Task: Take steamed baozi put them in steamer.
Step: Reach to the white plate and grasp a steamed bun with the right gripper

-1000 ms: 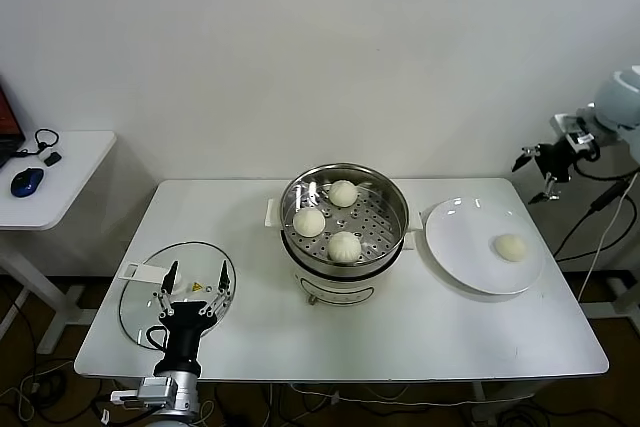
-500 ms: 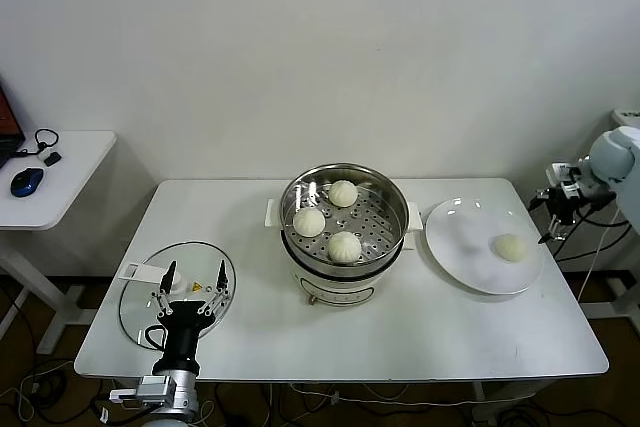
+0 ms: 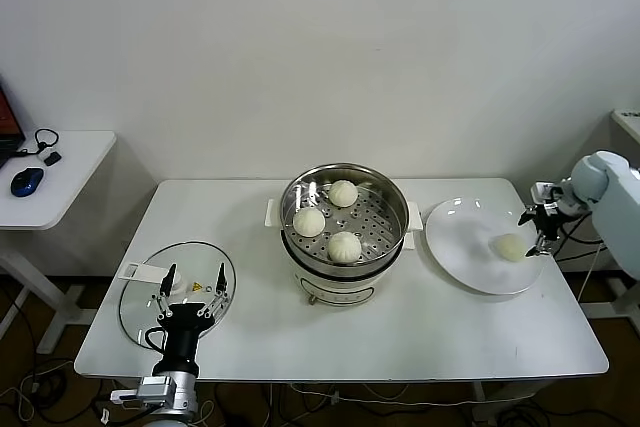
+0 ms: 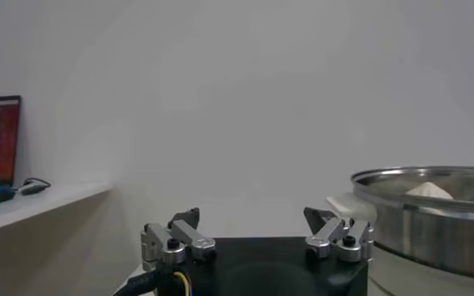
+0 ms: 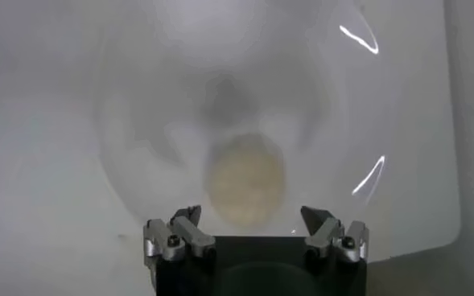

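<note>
The right gripper [image 3: 541,228], jaws spread wide and holding nothing, hangs at the right edge of the plate [image 3: 460,247], just right of the last bun [image 3: 510,247] lying there. From the wrist, the bun [image 5: 246,181] sits centred ahead of the two fingers [image 5: 180,235]. The likely trouble: soft dough on smooth china may skid or dent if one finger lands before the other, and a low approach could knock the plate's rim [image 5: 450,161]. The arm reaches in from the far right, forearm angled down and inward, wrist bent toward the plate. Three buns [image 3: 343,244] already rest on the perforated tray of the steamer [image 3: 345,227] at table centre. The left gripper [image 3: 192,292] waits parked at the near left, fingers apart and empty, over the glass lid [image 3: 140,297].
</note>
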Robot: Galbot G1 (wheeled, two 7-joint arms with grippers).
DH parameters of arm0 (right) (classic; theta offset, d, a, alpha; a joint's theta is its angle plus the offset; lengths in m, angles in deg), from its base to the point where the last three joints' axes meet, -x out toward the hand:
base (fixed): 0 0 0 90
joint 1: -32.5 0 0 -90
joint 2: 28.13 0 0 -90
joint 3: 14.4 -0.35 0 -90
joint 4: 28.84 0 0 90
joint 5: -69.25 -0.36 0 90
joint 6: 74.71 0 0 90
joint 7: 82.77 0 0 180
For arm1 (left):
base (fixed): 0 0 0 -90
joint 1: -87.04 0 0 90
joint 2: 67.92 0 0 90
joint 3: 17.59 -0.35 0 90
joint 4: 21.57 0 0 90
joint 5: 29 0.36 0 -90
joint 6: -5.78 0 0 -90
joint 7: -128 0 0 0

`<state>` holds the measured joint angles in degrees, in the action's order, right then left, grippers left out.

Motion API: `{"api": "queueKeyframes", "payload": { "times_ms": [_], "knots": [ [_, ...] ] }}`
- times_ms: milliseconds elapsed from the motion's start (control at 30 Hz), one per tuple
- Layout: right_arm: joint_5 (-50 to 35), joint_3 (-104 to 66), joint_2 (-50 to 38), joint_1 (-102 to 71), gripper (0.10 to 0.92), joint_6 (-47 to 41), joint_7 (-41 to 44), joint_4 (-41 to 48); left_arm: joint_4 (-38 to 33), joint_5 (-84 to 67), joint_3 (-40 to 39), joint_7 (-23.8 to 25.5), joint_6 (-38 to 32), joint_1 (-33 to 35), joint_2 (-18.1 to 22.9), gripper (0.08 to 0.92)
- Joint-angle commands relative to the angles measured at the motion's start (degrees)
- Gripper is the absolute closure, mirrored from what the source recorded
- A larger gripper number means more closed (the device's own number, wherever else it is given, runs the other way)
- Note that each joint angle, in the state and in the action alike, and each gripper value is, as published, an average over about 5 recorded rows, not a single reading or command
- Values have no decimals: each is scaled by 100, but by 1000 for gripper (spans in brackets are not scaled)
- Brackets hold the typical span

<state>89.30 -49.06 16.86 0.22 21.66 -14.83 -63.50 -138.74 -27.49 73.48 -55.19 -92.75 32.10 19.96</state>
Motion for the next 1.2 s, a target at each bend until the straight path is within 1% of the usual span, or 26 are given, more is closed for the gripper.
{"api": "queueKeyframes", "payload": {
  "times_ms": [33, 600, 1000, 1100, 1200],
  "knots": [
    [368, -450, 390, -268, 203, 19, -97, 402, 20, 3, 6, 4, 5, 6, 4, 177],
    [743, -776, 555, -239, 203, 106, -214, 696, 62, 8, 12, -7, -38, 24, 16, 177],
    [877, -845, 572, -236, 203, 106, -171, 743, 73, 10, 10, -10, -56, 44, 21, 177],
    [880, -852, 560, -235, 229, 106, -166, 742, 75, 11, 9, -11, -60, 47, 20, 177],
    [877, -864, 556, -230, 296, 107, -164, 741, 73, 16, 3, -12, -61, 48, 24, 177]
  ]
}}
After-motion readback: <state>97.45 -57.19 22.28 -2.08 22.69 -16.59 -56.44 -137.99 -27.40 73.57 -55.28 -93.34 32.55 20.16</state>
